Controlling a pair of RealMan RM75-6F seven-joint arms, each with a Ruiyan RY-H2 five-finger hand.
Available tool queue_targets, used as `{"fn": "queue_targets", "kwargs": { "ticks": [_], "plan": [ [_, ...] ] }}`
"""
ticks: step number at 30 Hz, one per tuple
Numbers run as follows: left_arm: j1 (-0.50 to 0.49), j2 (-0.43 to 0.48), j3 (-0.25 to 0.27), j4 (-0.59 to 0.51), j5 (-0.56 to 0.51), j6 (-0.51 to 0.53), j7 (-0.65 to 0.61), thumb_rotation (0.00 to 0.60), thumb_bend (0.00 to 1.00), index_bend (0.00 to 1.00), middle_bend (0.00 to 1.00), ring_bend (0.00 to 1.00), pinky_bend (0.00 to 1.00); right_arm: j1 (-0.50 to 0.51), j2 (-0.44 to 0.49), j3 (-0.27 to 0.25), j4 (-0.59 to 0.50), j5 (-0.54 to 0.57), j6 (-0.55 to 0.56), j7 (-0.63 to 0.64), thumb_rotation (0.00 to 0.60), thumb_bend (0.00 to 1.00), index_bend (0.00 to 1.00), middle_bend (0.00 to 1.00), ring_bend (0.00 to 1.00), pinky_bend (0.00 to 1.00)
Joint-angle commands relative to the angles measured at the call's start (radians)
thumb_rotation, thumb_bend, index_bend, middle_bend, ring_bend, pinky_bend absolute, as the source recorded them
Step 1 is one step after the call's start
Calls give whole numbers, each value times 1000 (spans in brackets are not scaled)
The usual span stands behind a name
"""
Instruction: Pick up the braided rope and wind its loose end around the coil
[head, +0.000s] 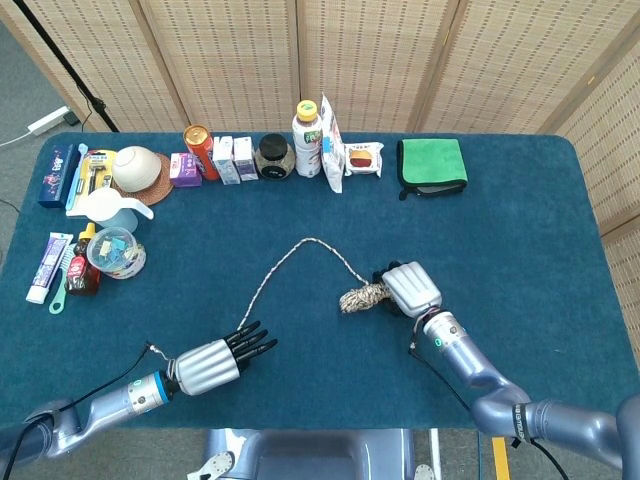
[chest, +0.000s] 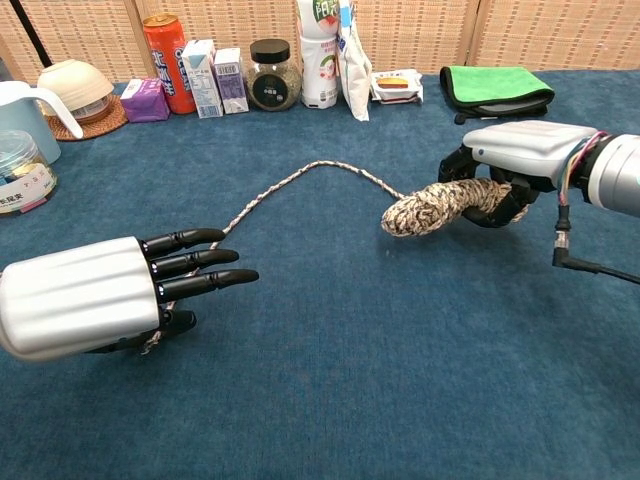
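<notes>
Rope coil (chest: 432, 208) | gripped in right hand (chest: 512, 160) fingers (chest: 455, 165)

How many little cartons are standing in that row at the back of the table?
2 white cartons stand side by side: one right next to the orange can, the other between it and the dark-lidded jar. Nothing seems to hide more.
</notes>
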Motion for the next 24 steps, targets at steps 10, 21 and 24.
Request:
{"fn": "queue_targets", "kwargs": {
  "ticks": [10, 21, 24],
  "plan": [
    [0, 39, -44, -46, -40, 75, -54, 600, 371, 754, 0, 0, 0, -4, -9, -7, 16, -8, -3, 17, 600, 791, 624, 550, 341, 481],
    [-12, 153, -107, -246, -66, 147, -65, 600, 371, 758, 0, 0, 0, -9, -26, 78, -83, 134, 13, 52, 600, 825, 638, 588, 376, 513],
    [-12, 182, -120, -285, -75, 154, -70, 600, 371, 765, 0, 0, 0, -4, -17, 105, -127, 177, 13, 61, 600, 826, 641, 592, 377, 516]
  ]
}}
